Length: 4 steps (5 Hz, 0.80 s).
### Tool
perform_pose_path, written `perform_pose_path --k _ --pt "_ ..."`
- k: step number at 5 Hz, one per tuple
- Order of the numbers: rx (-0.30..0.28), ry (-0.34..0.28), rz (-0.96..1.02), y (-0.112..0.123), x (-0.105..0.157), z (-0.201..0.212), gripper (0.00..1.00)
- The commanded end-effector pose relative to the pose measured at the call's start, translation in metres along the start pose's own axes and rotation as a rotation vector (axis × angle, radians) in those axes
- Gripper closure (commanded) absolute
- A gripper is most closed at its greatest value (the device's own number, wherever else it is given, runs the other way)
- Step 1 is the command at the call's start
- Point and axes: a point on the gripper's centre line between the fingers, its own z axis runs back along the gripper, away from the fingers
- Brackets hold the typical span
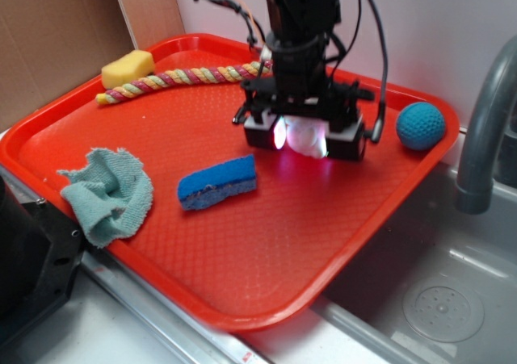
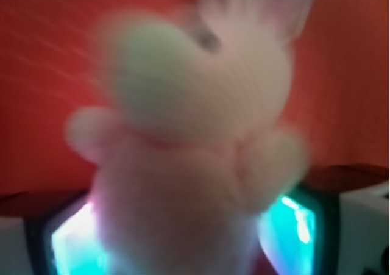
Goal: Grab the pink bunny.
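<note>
Already well along, by the look of it. Pink bunny (image 1: 305, 135) sitting low between the two lit finger blocks of the gripper (image 1: 304, 137), toward the back right of the red tray (image 1: 242, 259). From the wrist, a blurred pale body filling the view, ears up at the top, a glowing pad (image 2: 73, 241) on each side and pressed close against the plush. Fingers closed in on the bunny, then, with no gap showing on either side; firmness of the hold impossible to confirm from this. Whether lifted off the tray or resting on it, cannot tell: bottom of the toy hidden between the blocks.

Approach and closing judged done. Left, most likely: raising clear of the tray to prove the grip.

Further out, a teal crocheted ball (image 1: 421, 125) near the right rim, apart from the gripper. Blue sponge (image 1: 218, 182) just in front and to the left, not touching. Braided rope (image 1: 182, 78) and yellow sponge (image 1: 128, 68) along the back edge, a green cloth (image 1: 109, 193) at the left front. Sink and faucet (image 1: 483, 130) beyond the tray on the right.
</note>
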Motion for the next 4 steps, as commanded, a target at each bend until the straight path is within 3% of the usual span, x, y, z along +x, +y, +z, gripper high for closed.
perform_pose_path --k 1,2,3,4 --pt "0.038 -0.044 -0.036 0.002 0.01 0.034 1.0" --pt "0.049 -0.114 -0.096 0.019 0.003 0.085 1.0" --pt "0.186 -0.042 -0.195 0.065 0.002 0.138 1.0" --pt "0.201 -0.066 -0.146 0.103 -0.022 0.181 1.0"
